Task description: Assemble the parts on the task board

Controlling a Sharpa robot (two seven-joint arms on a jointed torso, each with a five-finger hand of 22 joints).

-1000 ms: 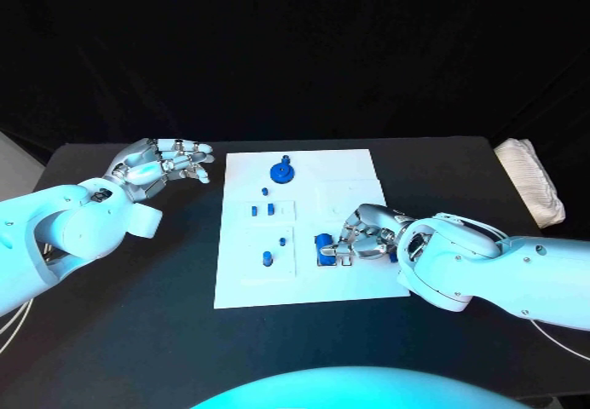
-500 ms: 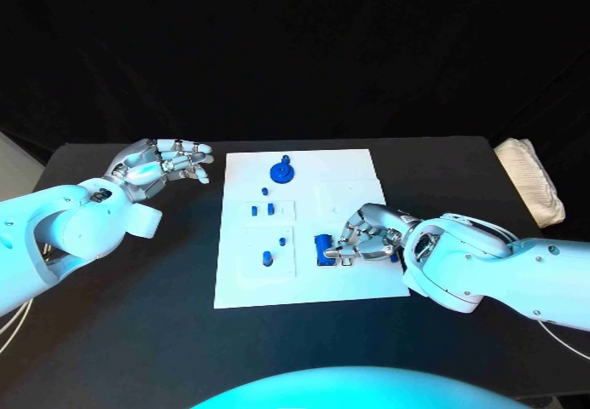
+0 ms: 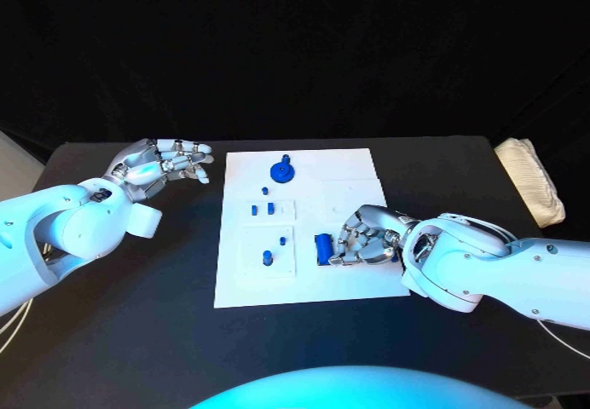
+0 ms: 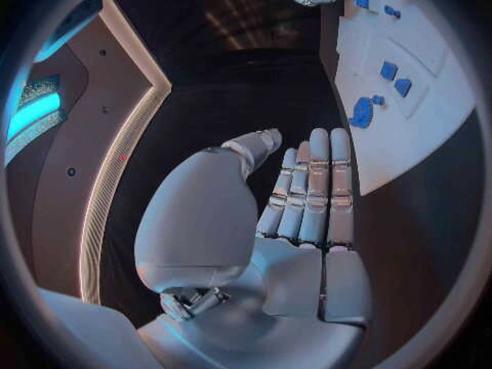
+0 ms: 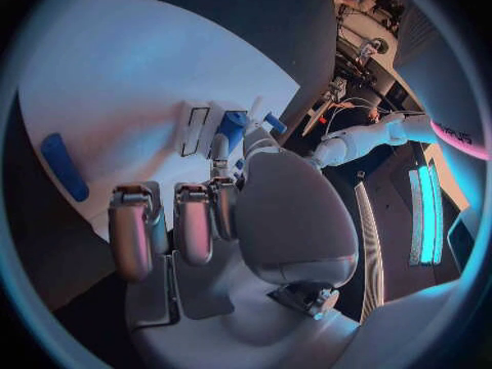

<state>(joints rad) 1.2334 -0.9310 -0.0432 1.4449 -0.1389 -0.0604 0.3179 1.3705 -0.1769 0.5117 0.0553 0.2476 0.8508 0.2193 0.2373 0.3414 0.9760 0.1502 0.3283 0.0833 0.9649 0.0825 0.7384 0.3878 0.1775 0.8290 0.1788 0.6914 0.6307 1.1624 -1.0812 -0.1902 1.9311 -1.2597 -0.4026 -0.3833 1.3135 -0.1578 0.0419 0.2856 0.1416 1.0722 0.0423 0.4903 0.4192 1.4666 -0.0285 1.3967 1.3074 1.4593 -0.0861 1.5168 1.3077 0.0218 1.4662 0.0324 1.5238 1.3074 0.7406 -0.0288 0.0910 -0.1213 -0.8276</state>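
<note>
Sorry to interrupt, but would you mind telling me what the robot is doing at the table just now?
It is assembling small blue parts on the white task board. The right hand is down on the board's near right area, fingers at a blue part. The left hand hovers open over the black table, beside the board. A round blue part and several small pegs sit elsewhere on the board.

Black table (image 3: 147, 298) spanning the view. White folded cloth (image 3: 531, 181) lying at the tabletop's far right corner, partly overhanging the right edge.

One white task board (image 3: 314, 285), several blue parts (image 3: 283, 170), one folded cloth (image 3: 531, 179), two hands (image 3: 160, 166).
</note>
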